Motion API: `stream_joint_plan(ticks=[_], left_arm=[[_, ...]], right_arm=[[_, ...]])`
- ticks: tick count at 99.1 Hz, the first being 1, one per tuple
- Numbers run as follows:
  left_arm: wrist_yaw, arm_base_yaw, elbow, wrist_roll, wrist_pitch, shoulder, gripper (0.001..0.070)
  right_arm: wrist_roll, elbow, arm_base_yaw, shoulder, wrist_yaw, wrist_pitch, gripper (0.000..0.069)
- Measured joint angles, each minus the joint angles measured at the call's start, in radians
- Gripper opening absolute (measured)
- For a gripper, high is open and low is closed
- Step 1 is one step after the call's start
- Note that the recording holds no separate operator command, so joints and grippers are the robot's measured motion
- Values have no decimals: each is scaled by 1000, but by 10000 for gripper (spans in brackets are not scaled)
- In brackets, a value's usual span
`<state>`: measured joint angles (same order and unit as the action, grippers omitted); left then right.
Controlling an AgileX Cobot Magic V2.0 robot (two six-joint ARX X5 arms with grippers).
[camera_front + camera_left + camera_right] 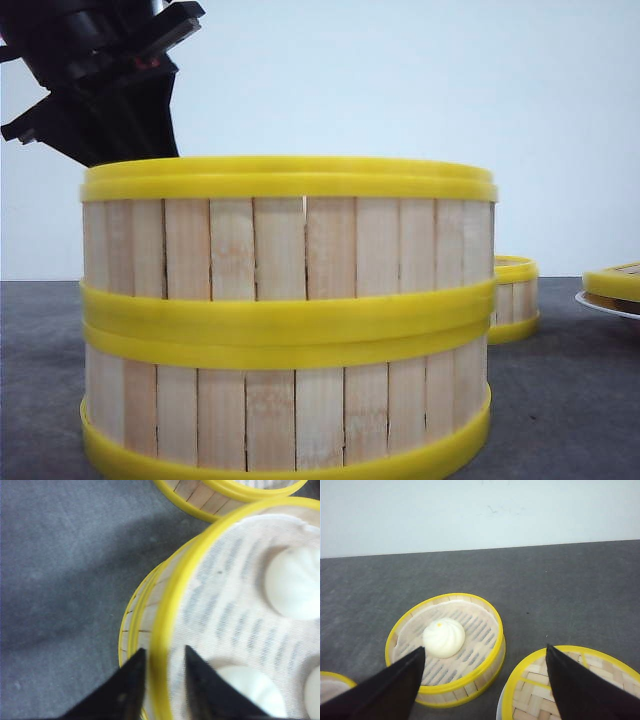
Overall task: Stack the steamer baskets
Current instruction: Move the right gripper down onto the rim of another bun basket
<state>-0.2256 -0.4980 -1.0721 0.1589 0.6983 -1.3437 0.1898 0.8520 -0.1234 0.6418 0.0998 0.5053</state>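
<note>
Two steamer baskets stand stacked close to the front camera, the upper one [290, 240] resting on the lower one [290, 410]. My left gripper [165, 649] straddles the upper basket's yellow rim [165, 625], one finger outside and one inside. A narrow gap shows by the inner finger. White buns [295, 582] lie on the liner inside. A third steamer basket [445, 647] with one bun sits on the table beyond my right gripper [485, 646], which hangs wide open holding nothing. That basket also shows at the back right [515, 298].
A woven bamboo lid with a yellow rim [570, 685] lies on a white plate [605, 305] at the far right. The table is dark grey, with a white wall behind. The black left arm [100, 80] rises over the stack's left side.
</note>
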Motion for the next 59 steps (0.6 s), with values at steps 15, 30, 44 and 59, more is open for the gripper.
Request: stream_joint_plan(ticks=[15,30,44,59], left_arm=[[29,0,0,3,0,0,233],[47,0,0,3,-45,8,234],[93,0,0,11,-114,101,234],[157,0,0,13,-152,297,234]], right_arm=[[0,0,-1,0,5,0,477],[-1,0,-1,22,35,0,477],[-1,5,-2,84,82,5,477],[-1,61,-5,202,108,9,477]])
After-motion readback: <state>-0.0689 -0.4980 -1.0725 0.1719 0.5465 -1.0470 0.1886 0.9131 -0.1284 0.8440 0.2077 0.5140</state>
